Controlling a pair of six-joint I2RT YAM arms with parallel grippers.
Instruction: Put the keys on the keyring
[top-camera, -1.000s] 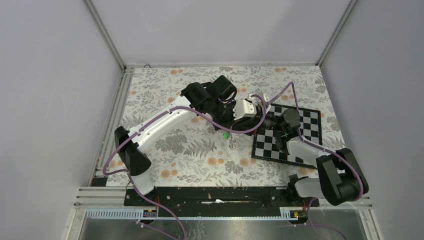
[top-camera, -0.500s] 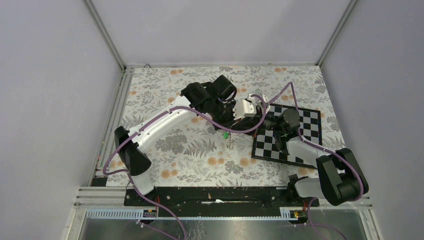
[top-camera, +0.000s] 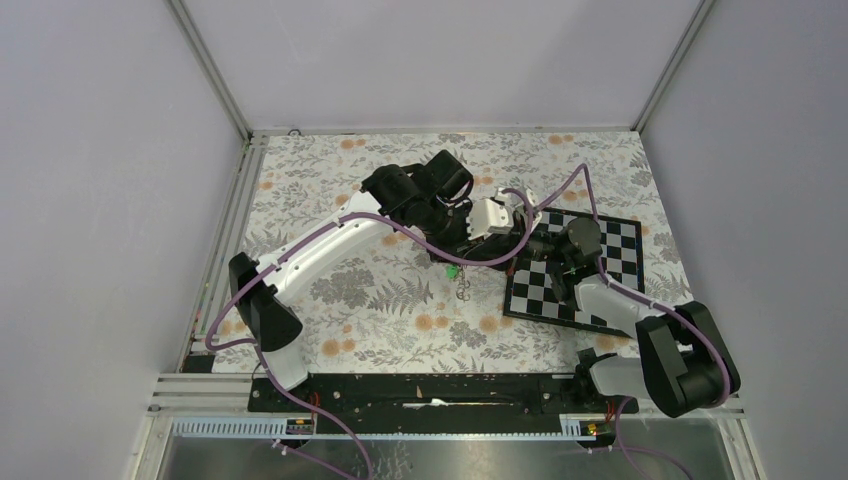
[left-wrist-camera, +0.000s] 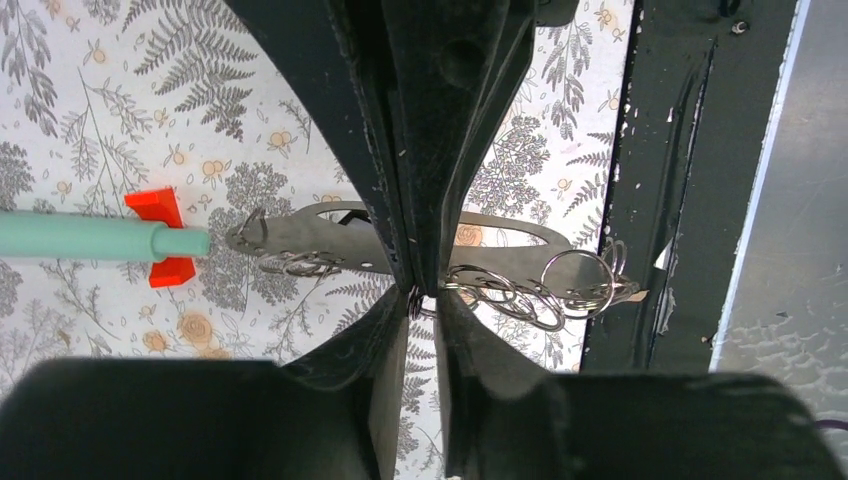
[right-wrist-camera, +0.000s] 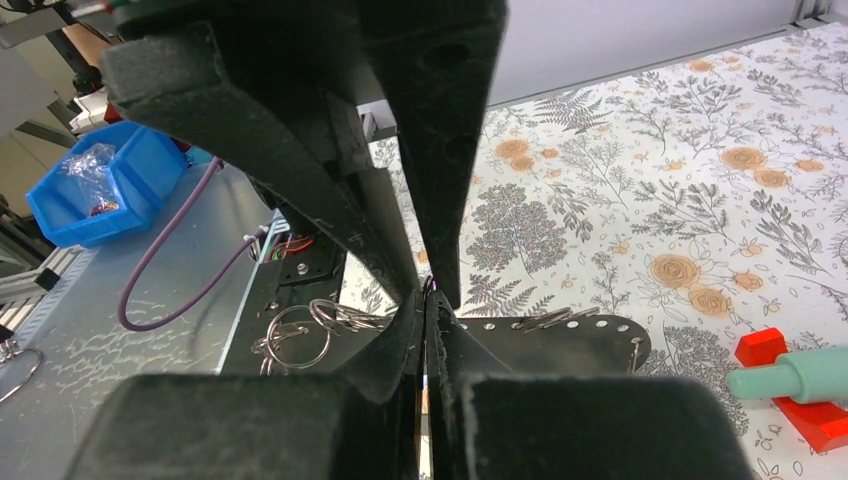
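The right pincer (right-wrist-camera: 427, 297) has its two fingers pressed flat together with no gap between them. They are closed at a thin wire ring by the edge of the keyring (left-wrist-camera: 330, 240), a flat grey-brown strap held level above the cloth. Tip to tip with it, the left pincer (left-wrist-camera: 425, 302) stands only a crack apart. The thin wire ring sits at that crack, and whether it is pinched cannot be told.

In the left wrist view, a cluster of wire rings (left-wrist-camera: 520, 300) dangles along the strap at about three o'clock of the left pincer. At nine o'clock in the same view is a teal stick (left-wrist-camera: 80, 238), and its red base (left-wrist-camera: 152, 205) is near the strap's end.

Seen from above, both pincers meet over the middle of the floral tablecloth (top-camera: 400, 320). The green-headed key (top-camera: 453, 270) shows just beneath them at six o'clock, with more rings hanging below it. The darker key cannot be made out. A checkerboard (top-camera: 620, 250) lies at three o'clock of the pincers, partly under the right arm.
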